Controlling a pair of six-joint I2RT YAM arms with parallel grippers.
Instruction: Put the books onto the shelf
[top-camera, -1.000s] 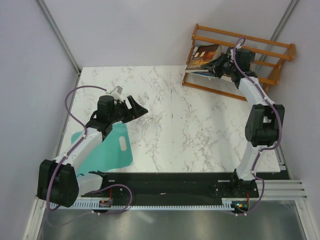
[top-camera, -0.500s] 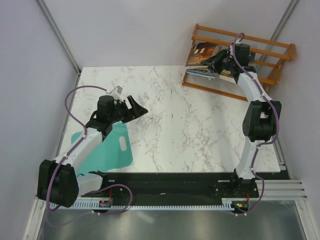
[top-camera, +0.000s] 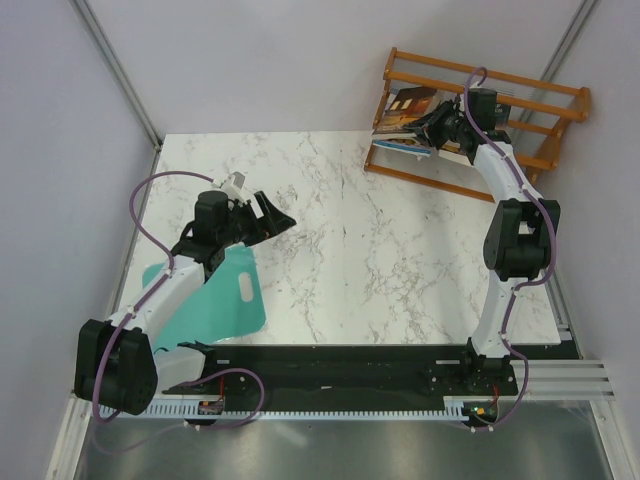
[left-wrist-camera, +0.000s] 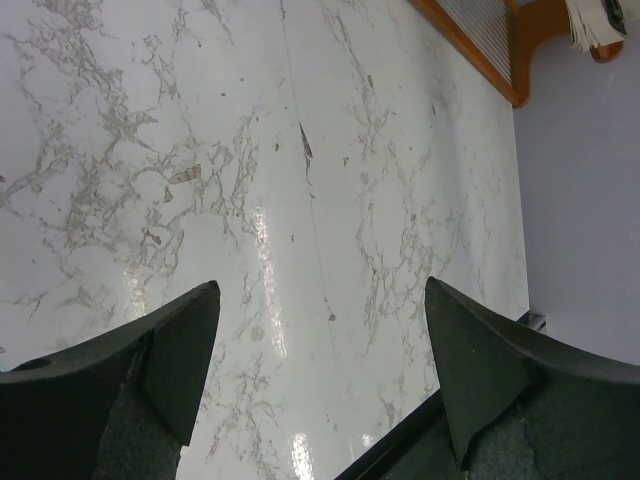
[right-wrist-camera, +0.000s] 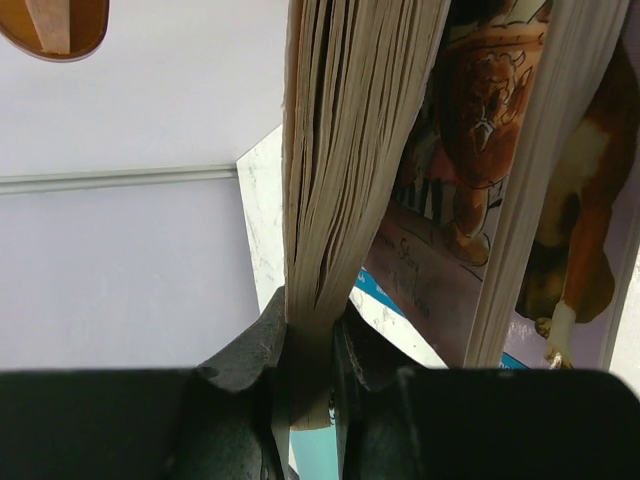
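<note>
Up in the top right of the overhead view, the right gripper (top-camera: 433, 128) is at the orange-brown slatted shelf (top-camera: 545, 97), and it has a paperback (top-camera: 411, 103) in its grip, the cover reading dark brown from above. The right wrist camera gives the close look: both fingers are pinched on the bottom edge of that paperback (right-wrist-camera: 345, 150), right gripper (right-wrist-camera: 312, 335) clamped tight on the fanned cream pages, which rise straight up through the middle of the frame. Just to the right of it stands the dog book (right-wrist-camera: 478, 110), brown dogs plain on its cover, with another pale block of pages further right; which book that one belongs to, I cannot tell. From above, the held paperback sits at the left end of the shelf, tilted over a light-blue book (top-camera: 398, 143) on the lower tier. Over on the left-centre of the marble table (top-camera: 380, 250), the left gripper (top-camera: 272, 216) hangs above the surface, its jaws spread wide with nothing between them. Its wrist view confirms it, left gripper (left-wrist-camera: 320, 330) framing bare marble and a corner of the shelf (left-wrist-camera: 480, 55) at the top right. A teal sheet (top-camera: 228, 300) lies flat at the lower left, partly under the left arm.
</note>
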